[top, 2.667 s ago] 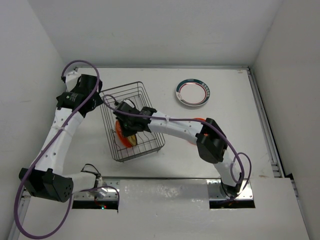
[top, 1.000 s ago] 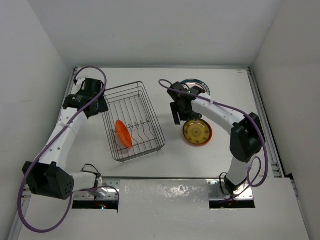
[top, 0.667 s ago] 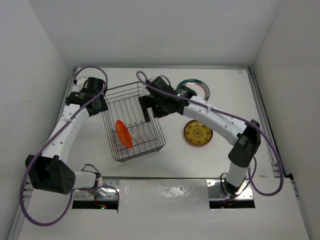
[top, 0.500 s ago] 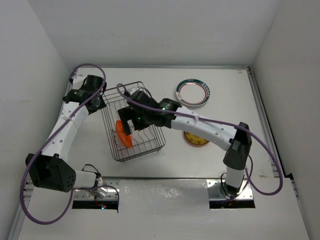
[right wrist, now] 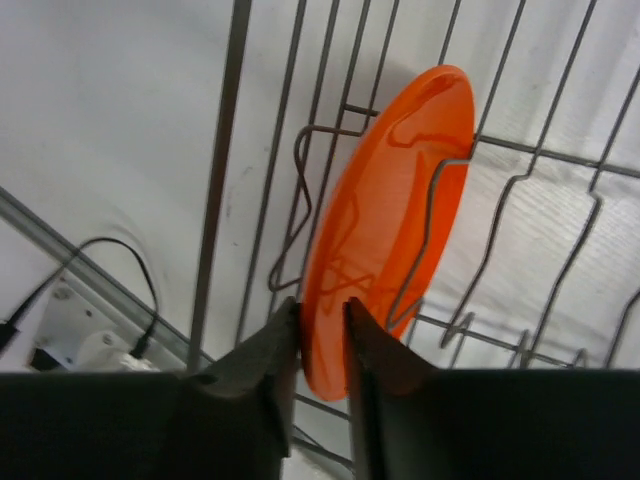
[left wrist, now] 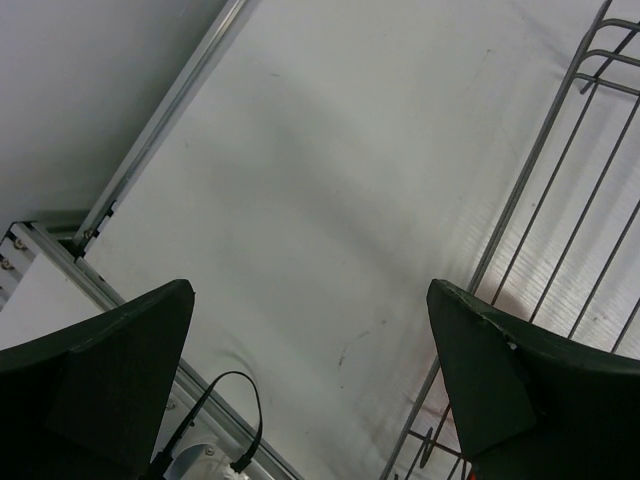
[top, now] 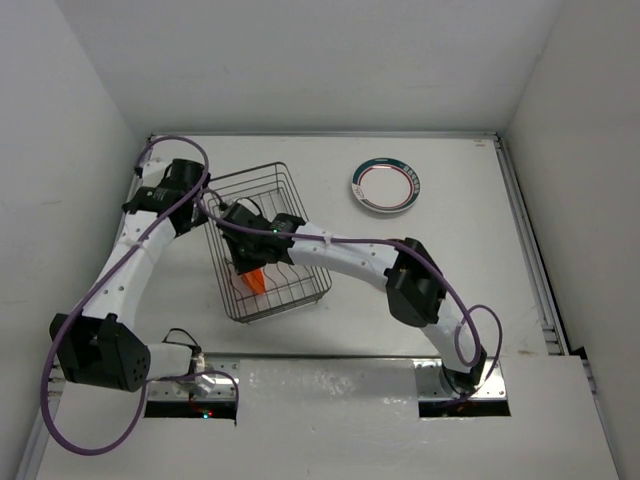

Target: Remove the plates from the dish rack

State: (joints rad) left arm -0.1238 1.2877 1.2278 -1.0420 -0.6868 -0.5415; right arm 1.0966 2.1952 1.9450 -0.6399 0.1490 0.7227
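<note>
One orange plate [top: 256, 278] stands on edge between the prongs of the grey wire dish rack [top: 245, 176]. My right gripper [top: 250, 264] reaches into the rack from the right. In the right wrist view its jaws pinch the near rim of the orange plate [right wrist: 390, 230], one finger on each face, right gripper [right wrist: 322, 305] shut on it. A white plate with a green and red rim [top: 385, 186] lies flat on the table at the back right. My left gripper [top: 192, 208] hovers by the rack's left side, jaws wide apart and empty; the left gripper [left wrist: 308, 288] looks down at bare table.
The rack's outer wires [left wrist: 530, 180] run along the right of the left wrist view. A metal rail [left wrist: 160, 110] and a black cable [left wrist: 215, 410] lie at the table's left edge. White walls enclose the table on three sides.
My right arm swung from the table's right side across to the rack, and its jaws closed onto the orange plate's rim. The left arm stayed nearly still, open.
</note>
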